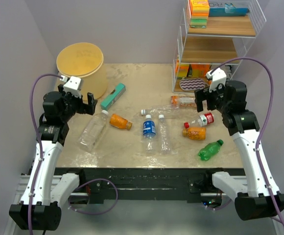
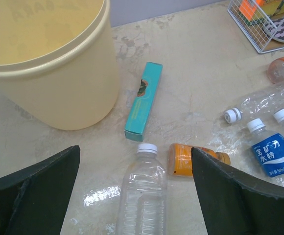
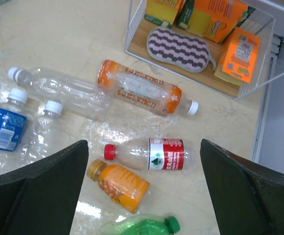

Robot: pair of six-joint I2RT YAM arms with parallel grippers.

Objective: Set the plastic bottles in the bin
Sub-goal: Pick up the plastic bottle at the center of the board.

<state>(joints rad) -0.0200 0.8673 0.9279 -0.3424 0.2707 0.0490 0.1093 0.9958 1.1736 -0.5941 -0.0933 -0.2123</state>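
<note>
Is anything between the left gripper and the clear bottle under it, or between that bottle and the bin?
Nothing visible. The open left gripper hangs over the clear bottle with free space between. The teal box lies beside the bin, off the direct line to it.

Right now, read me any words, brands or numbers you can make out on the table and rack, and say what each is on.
"宝矿" over "水特": on the blue-labelled bottle; smaller print below is too small.
On the red-labelled bottle: a green triangle logo, words too small.
On the orange-labelled bottle, the teal box and the rack boxes: print blurred, unreadable.
</note>
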